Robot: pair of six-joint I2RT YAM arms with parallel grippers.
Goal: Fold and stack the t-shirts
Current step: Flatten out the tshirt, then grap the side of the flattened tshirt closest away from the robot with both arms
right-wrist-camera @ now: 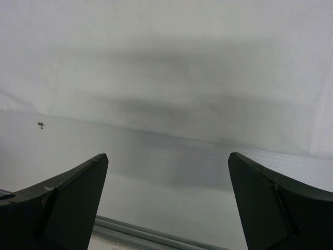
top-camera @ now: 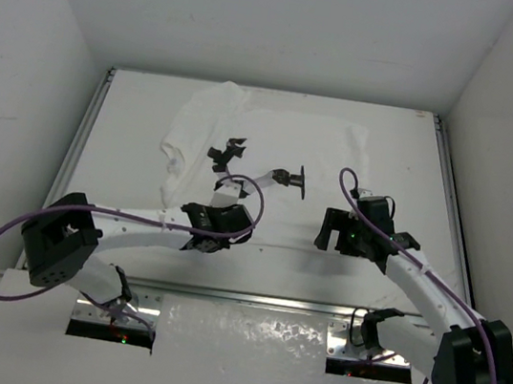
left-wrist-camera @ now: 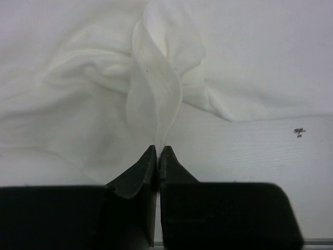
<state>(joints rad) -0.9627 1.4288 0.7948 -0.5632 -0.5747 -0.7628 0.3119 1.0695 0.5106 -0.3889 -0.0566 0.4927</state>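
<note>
1. The t-shirt (top-camera: 284, 138) lies spread over the far, centre-left part of the counter (top-camera: 400, 199). It is wrinkled and nearly as white as the surface under it.
2. My left tool (left-wrist-camera: 157, 148) is pressed together on a thin fold of the t-shirt at its near edge. The fold rises from the pinch in a curling ribbon.
3. Left of that fold the fabric is heaped in soft ridges. Right of it the fabric lies flatter.
4. My right tool (right-wrist-camera: 167, 156) is spread wide, holds nothing, and hangs over bare counter just short of the t-shirt's near edge.
5. 1 small dark speck (left-wrist-camera: 299, 132) sits on the counter near that edge, between the 2 tools.
</note>
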